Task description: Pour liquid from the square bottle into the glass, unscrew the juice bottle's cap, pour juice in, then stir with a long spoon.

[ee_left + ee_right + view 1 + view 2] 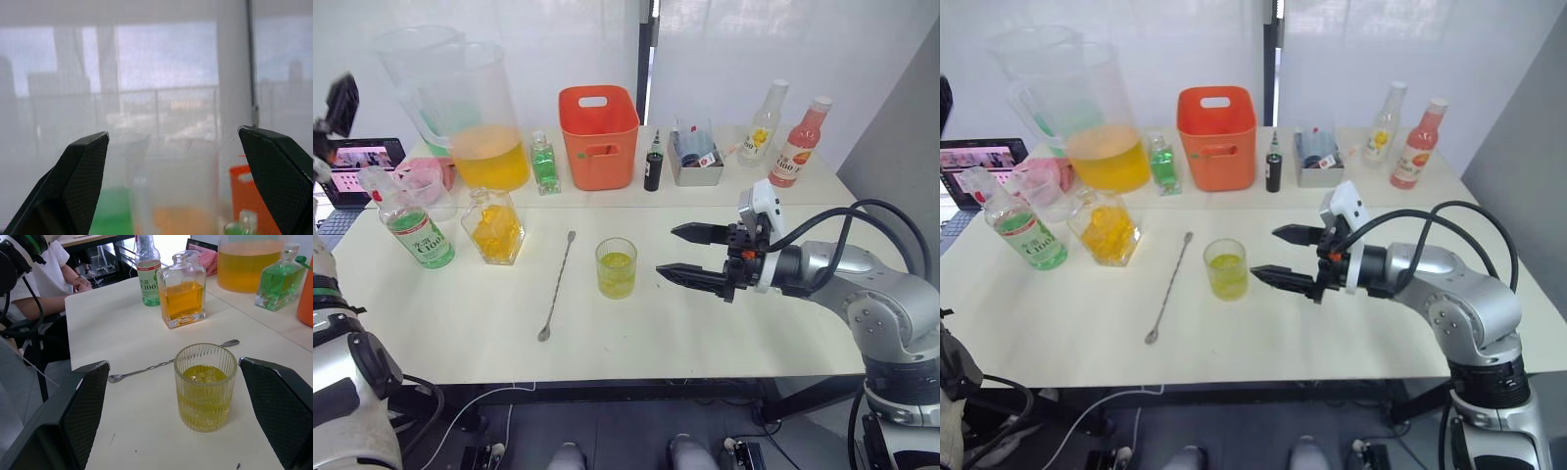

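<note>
- right hand (687, 253) is held spread wide and empty well above the desk (705, 323), its two black fingers pointing at the glass (616, 267) from the robot's right, near it but not touching.
- left hand (181, 186) is raised high at the far left, its fingers parted with nothing between them; blurred pitchers and a window are seen past them in the left wrist view.
- the glass is stood upright near the middle of the desk, ribbed, and filled about halfway with yellow liquid and ice.
- the long spoon (557, 285) is laid flat on the desk just left of the glass, apart from it, with its bowl toward the near edge.
- the square bottle (494, 226) is stood upright left of the spoon, holding amber liquid; whether it is stoppered cannot be told.
- the juice bottle (412, 227) is stood at the far left beside the square bottle, green liquid inside, with the cap (374, 181) seen on its neck.
- a big pitcher (475, 117) of orange liquid, a small green bottle (544, 163) and an orange bin (598, 136) are lined up along the back.
- a seated person (44, 279) in a white shirt is seen beyond the desk in the right wrist view.
</note>
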Action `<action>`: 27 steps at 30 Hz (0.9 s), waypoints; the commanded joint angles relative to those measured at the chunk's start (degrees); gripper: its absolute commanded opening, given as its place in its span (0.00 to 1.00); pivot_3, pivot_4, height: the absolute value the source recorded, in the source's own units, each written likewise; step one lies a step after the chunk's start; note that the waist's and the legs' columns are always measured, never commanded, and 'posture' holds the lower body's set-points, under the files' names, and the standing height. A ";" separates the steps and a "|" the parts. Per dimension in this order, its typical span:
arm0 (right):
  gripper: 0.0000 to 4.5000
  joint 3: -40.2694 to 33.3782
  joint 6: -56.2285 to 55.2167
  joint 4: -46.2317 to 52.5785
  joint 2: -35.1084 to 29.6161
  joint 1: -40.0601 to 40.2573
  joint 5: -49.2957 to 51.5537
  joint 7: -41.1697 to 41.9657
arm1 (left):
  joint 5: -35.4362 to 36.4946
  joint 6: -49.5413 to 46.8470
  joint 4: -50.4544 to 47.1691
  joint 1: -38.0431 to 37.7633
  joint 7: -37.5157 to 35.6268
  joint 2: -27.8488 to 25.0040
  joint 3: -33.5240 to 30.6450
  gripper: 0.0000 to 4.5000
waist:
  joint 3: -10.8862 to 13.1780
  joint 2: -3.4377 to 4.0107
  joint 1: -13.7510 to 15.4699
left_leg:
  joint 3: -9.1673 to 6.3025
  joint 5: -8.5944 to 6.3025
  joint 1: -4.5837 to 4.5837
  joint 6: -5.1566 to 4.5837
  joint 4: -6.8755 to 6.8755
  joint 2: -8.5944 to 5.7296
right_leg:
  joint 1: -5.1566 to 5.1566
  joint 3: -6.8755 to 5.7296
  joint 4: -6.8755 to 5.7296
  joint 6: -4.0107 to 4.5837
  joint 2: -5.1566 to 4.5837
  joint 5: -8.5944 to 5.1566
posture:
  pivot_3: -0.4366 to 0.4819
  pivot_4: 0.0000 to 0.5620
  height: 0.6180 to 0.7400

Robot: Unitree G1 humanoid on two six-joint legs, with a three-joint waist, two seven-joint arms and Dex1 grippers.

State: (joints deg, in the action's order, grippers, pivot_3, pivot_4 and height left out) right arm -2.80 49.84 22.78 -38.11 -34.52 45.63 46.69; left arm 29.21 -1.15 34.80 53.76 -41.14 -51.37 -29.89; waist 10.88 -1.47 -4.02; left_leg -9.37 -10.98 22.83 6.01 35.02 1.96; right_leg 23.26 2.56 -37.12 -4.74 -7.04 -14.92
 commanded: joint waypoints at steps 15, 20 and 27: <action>1.00 -1.16 -9.82 0.85 -5.16 7.76 -7.73 4.51 | 14.74 -26.54 -52.93 -49.15 -11.88 2.15 -0.26 0.99 | 0.02 0.10 0.10 | 0.07 -0.02 -0.10 -0.03 -0.07 0.03 | -0.02 0.08 0.03 0.04 0.00 -0.02 | 0.48 0.27 1.00; 1.00 -7.33 -14.01 -2.24 -9.36 16.91 -8.89 8.34 | 12.00 -21.70 -47.88 -60.29 -17.58 3.34 -5.23 0.99 | 0.02 0.09 0.86 | 0.11 -0.03 -0.10 -0.04 -0.05 0.02 | -0.04 0.11 0.06 0.06 0.00 -0.03 | 0.48 0.27 1.00; 1.00 -17.95 -23.59 -12.32 -10.95 30.67 -11.11 14.11 | 4.57 -9.45 -31.32 -65.09 -22.88 2.44 -9.90 0.99 | 0.01 0.09 2.06 | 0.15 -0.03 -0.15 -0.04 -0.06 0.02 | -0.13 0.11 0.14 0.07 0.00 -0.05 | 0.48 0.27 1.00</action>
State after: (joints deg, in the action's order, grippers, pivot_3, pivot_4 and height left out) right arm -16.95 29.07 11.24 -47.98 -4.88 34.78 58.96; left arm 35.36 -13.89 1.36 -11.08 -62.56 -47.87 -37.83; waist 10.89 -1.38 -1.96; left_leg -9.22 -11.01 22.69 5.97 34.96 1.98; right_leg 23.11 2.67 -36.95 -4.68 -7.04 -14.97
